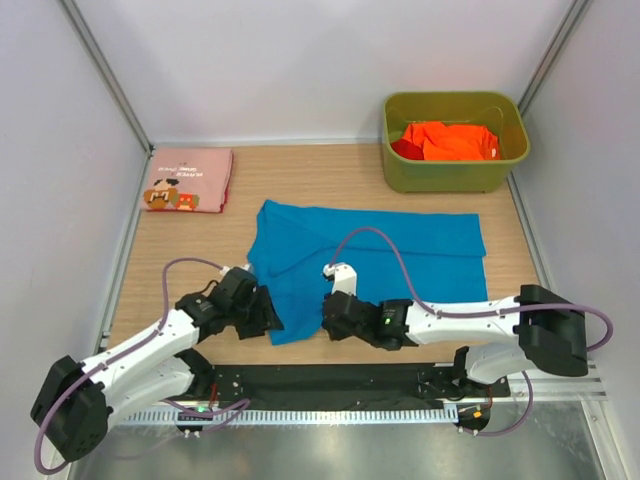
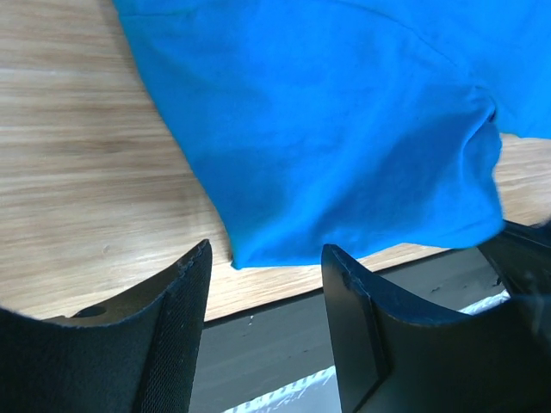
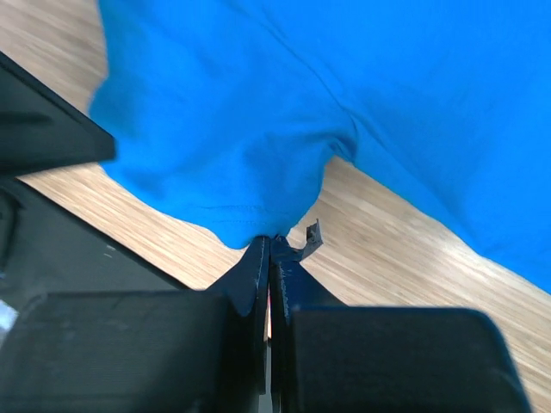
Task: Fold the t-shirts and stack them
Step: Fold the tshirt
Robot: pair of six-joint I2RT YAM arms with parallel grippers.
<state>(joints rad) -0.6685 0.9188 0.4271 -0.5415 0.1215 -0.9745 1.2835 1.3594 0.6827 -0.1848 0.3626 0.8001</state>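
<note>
1. currently the blue t-shirt (image 1: 370, 262) is lying spread out on the middle of the wooden table (image 1: 190, 250). it is lying partly folded, with one layer turned over along its left side and its near left corner reaching toward the table's front edge.
2. the right gripper (image 3: 269, 245) is reaching in from the right and sitting at the shirt's near hem. its fingers are pressing tightly together, and in the wrist view a bulge of blue cloth is bunching up right at their tips. it seems to be pinching the hem, though the fingers themselves are hiding the exact bite.
3. the left gripper (image 2: 265, 258) is sitting low at the near left corner of the same shirt with its jaws standing apart. the corner of the cloth is lying just beyond the gap between the two black fingers (image 2: 172, 301), and they are not closing on it.
4. the pink t-shirt (image 1: 188, 178), which is carrying a brown cartoon print, is lying folded at the far left corner of the table, well apart from the blue one.
5. the olive-green bin (image 1: 450, 178) is standing at the far right corner. an orange t-shirt (image 1: 455, 140) is lying crumpled inside it, with a red t-shirt (image 1: 403, 148) showing at its left side.
</note>
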